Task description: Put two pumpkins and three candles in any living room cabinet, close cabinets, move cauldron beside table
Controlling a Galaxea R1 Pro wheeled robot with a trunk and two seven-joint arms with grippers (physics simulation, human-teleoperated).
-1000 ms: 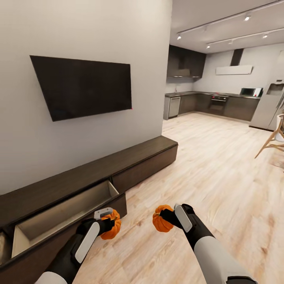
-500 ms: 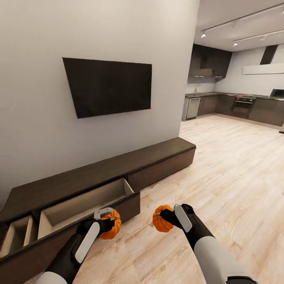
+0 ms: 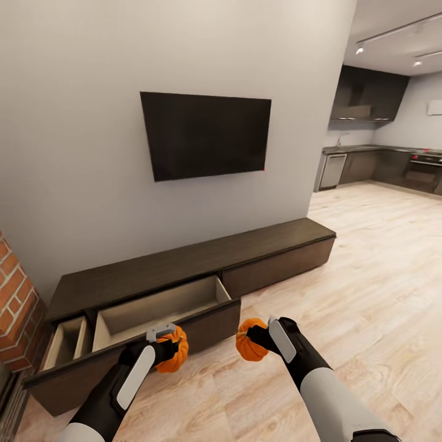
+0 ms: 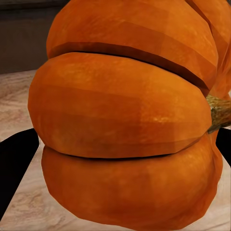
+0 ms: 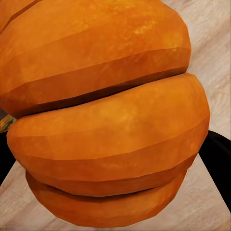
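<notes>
Each hand holds a small ribbed orange pumpkin above the wood floor. My left gripper (image 3: 167, 348) is shut on one pumpkin (image 3: 174, 355), seen close up as a pumpkin (image 4: 125, 120) in the left wrist view. My right gripper (image 3: 256, 341) is shut on the other pumpkin (image 3: 248, 341), which looms as a pumpkin (image 5: 106, 115) in the right wrist view. Just beyond them runs the long low dark-brown cabinet (image 3: 196, 261) along the wall. Its big drawer (image 3: 159, 304) stands pulled out with a pale bare inside, and a smaller drawer (image 3: 66, 341) to its left is also out.
A black TV (image 3: 205, 134) hangs on the grey wall above the cabinet. A red brick pillar (image 3: 15, 307) stands at the left edge. Open wood floor (image 3: 368, 294) stretches right toward a dark kitchen (image 3: 380, 153).
The head view has swung left: the cabinet and TV slid rightward in the picture, and the brick pillar and small drawer came into view. Both arms keep the same pose, pumpkins still held.
</notes>
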